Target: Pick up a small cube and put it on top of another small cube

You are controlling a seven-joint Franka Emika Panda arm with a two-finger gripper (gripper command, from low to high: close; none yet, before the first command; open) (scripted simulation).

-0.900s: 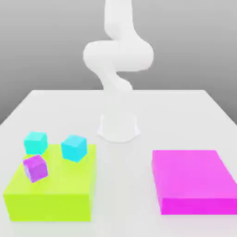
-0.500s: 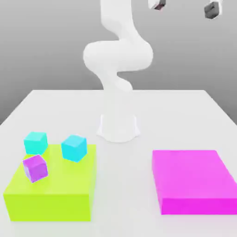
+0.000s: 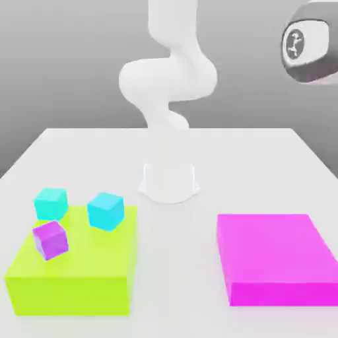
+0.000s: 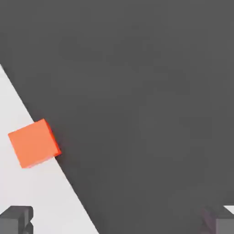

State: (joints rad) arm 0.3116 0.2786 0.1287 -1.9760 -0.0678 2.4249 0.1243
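Observation:
A cyan cube (image 3: 51,202) sits at the back left corner of a yellow-green block (image 3: 72,277). A second cyan cube (image 3: 105,210) rests tilted at the block's back edge. A purple cube (image 3: 50,239) lies tilted on the block's top, near its left side. In the hand view an orange cube (image 4: 34,143) lies on the white table (image 4: 27,192) right at its edge. My gripper (image 4: 119,224) is open, its dark fingertips (image 4: 16,219) far apart with nothing between them. The arm's wrist (image 3: 307,46) hangs high at the exterior view's right, far from the cubes.
A flat magenta block (image 3: 274,257) lies on the table at the exterior view's right. The arm's white base (image 3: 169,181) stands at the middle back. Bare white tabletop (image 3: 175,264) separates the two blocks.
The hand has swung into the exterior view's upper right: half a second ago its fingertips showed at the top edge, now the wrist does, lower and larger. The cubes have not moved.

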